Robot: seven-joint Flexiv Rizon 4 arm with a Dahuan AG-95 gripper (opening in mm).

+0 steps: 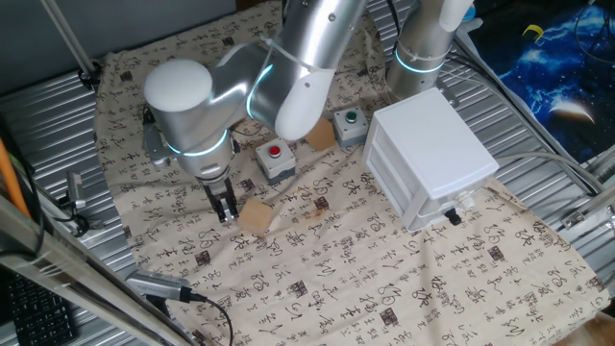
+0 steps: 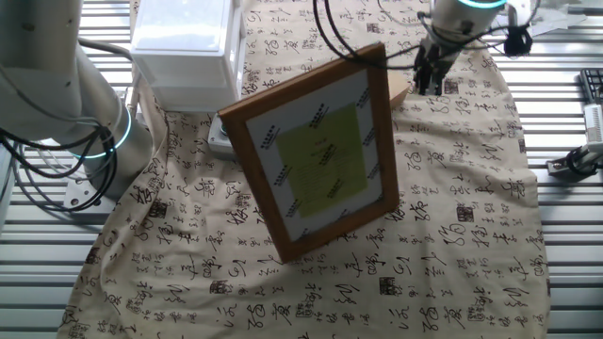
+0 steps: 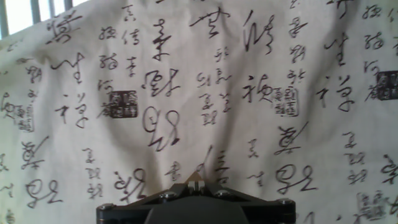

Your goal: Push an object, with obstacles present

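A cloth (image 1: pixel 384 288) printed with black calligraphy (characters not legible to me) covers the table. On it stand the white drawer cabinet (image 1: pixel 428 159), then the framed picture (image 2: pixel 320 151). The gripper (image 1: pixel 225 210), fingers nearly together and holding nothing, sits just beside the small wooden block (image 1: pixel 256 217).

- The pincer (image 1: pixel 227 211) hangs low over the cloth-covered counter (image 1: pixel 384 298), just left of the wooden block (image 1: pixel 256 217); open cloth lies in front of both
- Behind the block stands the red-button box (image 1: pixel 276 160), with the green-button box (image 1: pixel 350 125) further back
- The white drawer cabinet (image 1: pixel 430 154) closes off the right side
- The wooden frame (image 2: pixel 320 151) stands tilted behind the red-button box
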